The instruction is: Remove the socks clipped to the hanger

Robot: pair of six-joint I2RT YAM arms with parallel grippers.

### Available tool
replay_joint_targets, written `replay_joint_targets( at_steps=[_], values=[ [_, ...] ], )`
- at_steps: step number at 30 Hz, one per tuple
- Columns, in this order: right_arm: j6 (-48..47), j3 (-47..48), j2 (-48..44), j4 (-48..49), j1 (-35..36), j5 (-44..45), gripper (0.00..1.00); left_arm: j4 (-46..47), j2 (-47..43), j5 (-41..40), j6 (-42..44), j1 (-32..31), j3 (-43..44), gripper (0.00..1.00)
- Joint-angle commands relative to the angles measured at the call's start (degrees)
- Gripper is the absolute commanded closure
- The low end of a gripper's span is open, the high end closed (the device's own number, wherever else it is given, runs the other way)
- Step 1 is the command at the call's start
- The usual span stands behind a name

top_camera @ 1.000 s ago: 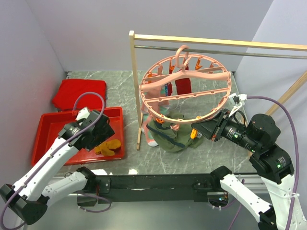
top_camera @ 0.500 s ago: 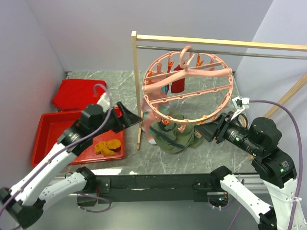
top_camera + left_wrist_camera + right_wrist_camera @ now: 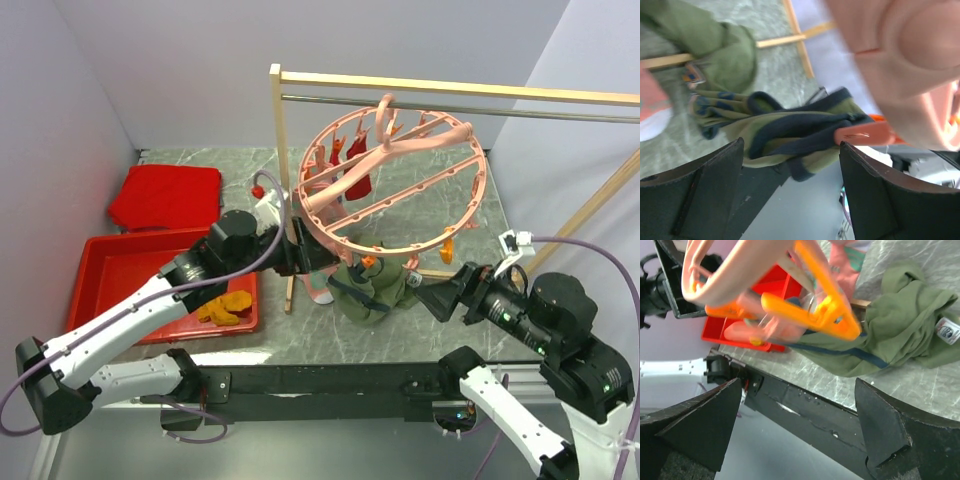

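Note:
The salmon-pink hanger [image 3: 400, 180] hangs tilted from the rail, with a red sock [image 3: 357, 178] clipped at its far side. Olive green socks [image 3: 372, 292] with navy stripes bunch below its near rim, next to a pink sock [image 3: 318, 290]. My left gripper [image 3: 318, 262] reaches under the ring. In its wrist view it stands open [image 3: 791, 147], and an olive sock [image 3: 790, 132] held by a pink clip [image 3: 865, 134] hangs at its fingertips. My right gripper [image 3: 428, 295] is open [image 3: 799, 385] and empty, just right of the olive socks [image 3: 900, 330], below an orange clip [image 3: 815, 310].
A red tray [image 3: 100, 290] at the left holds a mustard yellow sock [image 3: 225, 305]. A flat red slab [image 3: 165, 195] lies behind it. The wooden rack's post [image 3: 280, 190] stands just left of the hanger, its metal rail [image 3: 520, 108] overhead.
My left arm swung right from the tray to under the hanger. My right gripper opened and drew back to the lower right. The hanger tipped up and swung.

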Motion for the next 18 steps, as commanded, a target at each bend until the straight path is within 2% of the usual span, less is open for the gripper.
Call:
replay_joint_targets(
  at_steps=[1,6,8,13,18],
  values=[
    [-1.33,-3.01,-3.10,0.65,0.28,-3.54,0.00,6.62,2.38,1.76,3.23,-4.56,3.56,0.19],
    [-5.11,-7.23,-2.67,4.08,0.37,-16.26,0.00,2.66,7.40,-2.90,5.87,-10.63,9.45,0.20],
    [-6.25,-8.54,-1.88,4.34,0.28,-16.29,0.00,1.87,8.01,-3.60,6.66,-11.95,10.59,0.20],
    [-5.65,-15.22,-3.28,11.98,0.37,-18.48,0.00,4.58,6.79,-2.74,7.10,-12.22,9.19,0.19],
    [-2.13,-21.46,-7.40,17.24,0.28,-11.64,0.00,6.70,7.75,-0.18,8.25,-13.09,11.47,0.18]
  ],
)
